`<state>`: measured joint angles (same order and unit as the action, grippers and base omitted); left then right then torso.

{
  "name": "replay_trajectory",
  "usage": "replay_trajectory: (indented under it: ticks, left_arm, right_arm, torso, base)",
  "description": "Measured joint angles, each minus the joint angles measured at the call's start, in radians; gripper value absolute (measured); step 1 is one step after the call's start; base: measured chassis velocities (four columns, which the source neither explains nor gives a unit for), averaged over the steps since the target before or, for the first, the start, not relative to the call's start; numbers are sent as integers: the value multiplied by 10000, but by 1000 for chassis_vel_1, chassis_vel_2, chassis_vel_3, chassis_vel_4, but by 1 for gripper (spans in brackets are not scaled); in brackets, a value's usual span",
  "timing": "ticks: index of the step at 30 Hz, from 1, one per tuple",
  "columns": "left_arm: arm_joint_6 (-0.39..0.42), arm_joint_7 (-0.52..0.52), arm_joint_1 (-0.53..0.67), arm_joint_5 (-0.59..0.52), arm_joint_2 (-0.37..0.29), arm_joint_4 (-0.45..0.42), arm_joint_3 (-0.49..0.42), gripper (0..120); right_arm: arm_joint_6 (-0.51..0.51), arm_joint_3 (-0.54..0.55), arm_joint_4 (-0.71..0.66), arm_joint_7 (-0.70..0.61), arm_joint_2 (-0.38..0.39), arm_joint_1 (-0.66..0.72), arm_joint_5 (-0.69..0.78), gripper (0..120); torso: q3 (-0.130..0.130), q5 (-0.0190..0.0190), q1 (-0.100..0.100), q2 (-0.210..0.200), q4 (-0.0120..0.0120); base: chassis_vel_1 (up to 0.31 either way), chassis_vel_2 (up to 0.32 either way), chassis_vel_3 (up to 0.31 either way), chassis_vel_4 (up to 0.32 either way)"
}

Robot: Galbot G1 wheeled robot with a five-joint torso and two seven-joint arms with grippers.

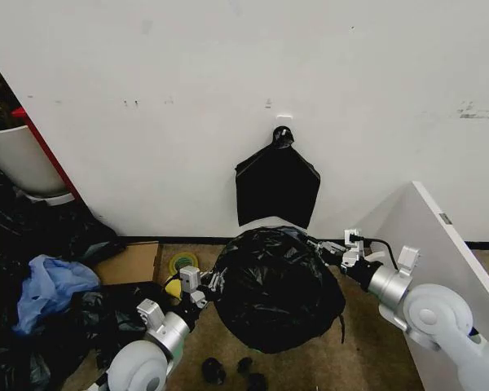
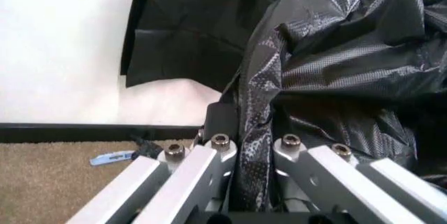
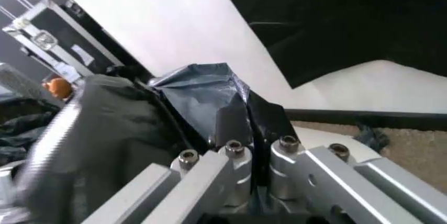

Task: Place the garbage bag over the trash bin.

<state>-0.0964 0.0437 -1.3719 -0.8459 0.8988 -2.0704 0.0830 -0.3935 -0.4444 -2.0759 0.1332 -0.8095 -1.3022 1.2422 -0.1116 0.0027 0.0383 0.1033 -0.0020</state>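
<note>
Both the left gripper [image 1: 214, 283] and right gripper [image 1: 316, 245] pinch opposite edges of the crinkled glossy black plastic garbage bag [image 1: 277, 289], apparently to spread it over the bin beneath.

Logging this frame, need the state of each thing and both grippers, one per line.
Large glossy black plastic garbage bag: billowed out over the bin, gripped on both sides.
Left gripper: shut on the bag's film at its left side.
Right gripper: shut on the bag's edge at its right side.
Flat black bag bundle: hanging on the wall, knotted on top.
</note>
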Motion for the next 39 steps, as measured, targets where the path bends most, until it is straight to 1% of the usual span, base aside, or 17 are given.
replay_trajectory:
  ticks: [3,9,15,22,25,26,30,31,33,35,36,37,38,39]
  left_arm:
    - [-16,-37,-9,99,-1,-29,-21,3]
    - [-179,-208,14,646,-127,-87,-141,3]
    - [-289,-317,37,884,-182,-82,-152,3]
    - [-367,-382,22,1006,-264,-77,-193,3]
    - [-325,-206,33,847,-201,-44,-196,3]
    - [-277,-84,38,737,-167,-31,-195,3]
    - [316,844,124,-211,70,103,-117,3]
    - [316,844,124,-211,70,103,-117,3]
    - [669,1326,165,-593,161,135,-98,3]
    - [1045,1998,223,-970,275,133,-69,3]
    - [1376,2582,281,-1471,378,111,-10,3]
    - [1507,2797,311,-1705,418,101,21,3]
    - [1837,3314,392,-2320,532,64,103,3]
    - [1837,3314,392,-2320,532,64,103,3]
  right_arm:
    - [71,161,180,-150,11,146,-215,0]
    - [98,675,840,-254,150,608,-698,0]
    - [44,1057,1290,-247,312,803,-1107,0]
    - [9,1348,1573,-200,361,858,-1552,0]
    - [105,1335,1587,-198,325,829,-1573,0]
    - [185,1299,1577,-213,300,808,-1563,1]
    - [694,730,1303,-337,80,586,-1275,19]
    - [694,730,1303,-337,80,586,-1275,19]
    - [805,458,1173,-375,-13,450,-1168,28]
    - [916,208,1034,-614,-168,338,-1071,34]
    - [984,16,848,-885,-305,226,-1081,41]
    - [1036,-64,722,-1047,-376,161,-1144,43]
    - [1122,-200,388,-1401,-547,8,-1368,48]
    - [1122,-200,388,-1401,-547,8,-1368,48]
  torso:
    - [0,0,0,0,0]
    - [0,1,0,0,1]
    - [0,1,0,-1,0]
    - [0,1,0,-3,0]
    - [0,1,0,-3,0]
    - [0,2,0,-3,0]
    - [0,0,0,-3,1]
    - [0,0,0,-3,1]
    - [0,0,0,-2,0]
    - [0,0,0,-2,0]
    - [-1,0,0,-3,1]
    - [0,0,0,-2,1]
    - [0,1,0,-3,1]
    - [0,1,0,-3,1]
  base:
    - [0,0,0,0]
    - [0,0,0,0]
    - [0,0,0,0]
    - [0,0,0,0]
    - [0,0,0,0]
    - [0,0,0,0]
    - [0,0,0,0]
    - [0,0,0,0]
    - [0,0,0,0]
    - [0,0,0,0]
    - [0,0,0,0]
    - [0,0,0,0]
    - [0,0,0,0]
    - [0,0,0,0]
